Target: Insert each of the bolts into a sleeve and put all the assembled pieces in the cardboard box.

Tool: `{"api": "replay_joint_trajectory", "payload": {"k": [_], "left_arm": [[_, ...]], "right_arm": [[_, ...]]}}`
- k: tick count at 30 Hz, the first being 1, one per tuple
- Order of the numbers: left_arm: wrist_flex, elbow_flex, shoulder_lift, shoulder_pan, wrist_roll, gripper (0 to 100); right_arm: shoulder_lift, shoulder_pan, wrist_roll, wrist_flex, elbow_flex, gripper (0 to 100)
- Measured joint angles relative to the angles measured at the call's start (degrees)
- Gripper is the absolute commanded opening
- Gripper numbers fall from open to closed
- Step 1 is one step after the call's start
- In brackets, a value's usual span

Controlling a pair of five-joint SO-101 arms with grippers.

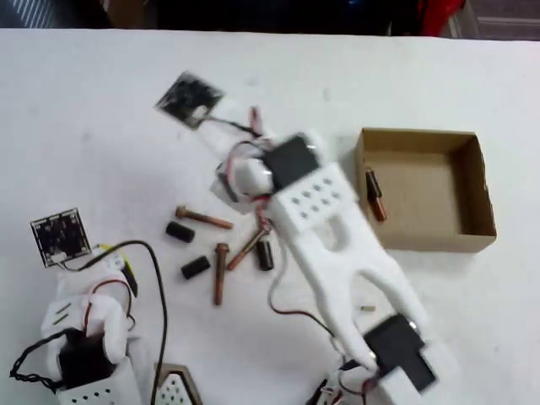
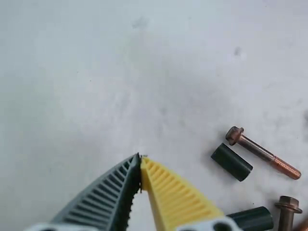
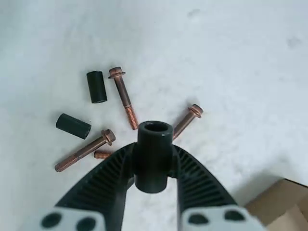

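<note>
We work over a white table [image 1: 101,110], with the cardboard box [image 1: 439,234] as our marker. One assembled piece [image 1: 374,196] already lies inside the box, close to the wall that faces the parts pile. The right arm [image 1: 337,245] stretches past that same wall, out over the pile. Its right pincer [image 3: 153,150] is closed on an upright black sleeve [image 3: 154,166] with the bore showing, and no bolt is in it yet. The left pincer [image 2: 140,161] sits on the far side of the pile from the box, its fingers pressed tip to tip on nothing. Near the box, loose bolts [image 3: 122,96], at least three, and three loose sleeves [image 3: 96,86] lie scattered. We judge the job barely begun: one piece is boxed, one sleeve is in hand, and the rest are still to be mated and carried over.
</note>
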Motion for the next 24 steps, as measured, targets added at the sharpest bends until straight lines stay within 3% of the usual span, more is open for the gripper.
{"api": "replay_joint_trajectory", "payload": {"k": [10, 24], "left_arm": [[0.0, 0.0, 0.0, 0.0, 0.0, 2], [0.0, 2.5, -0.2, 7.6, 0.0, 2]], "right_arm": [[-16.3, 8.3, -2.4, 6.0, 4.3, 1.7], [-43.6, 9.1, -2.4, 1.7, 30.7, 1.7]]}}
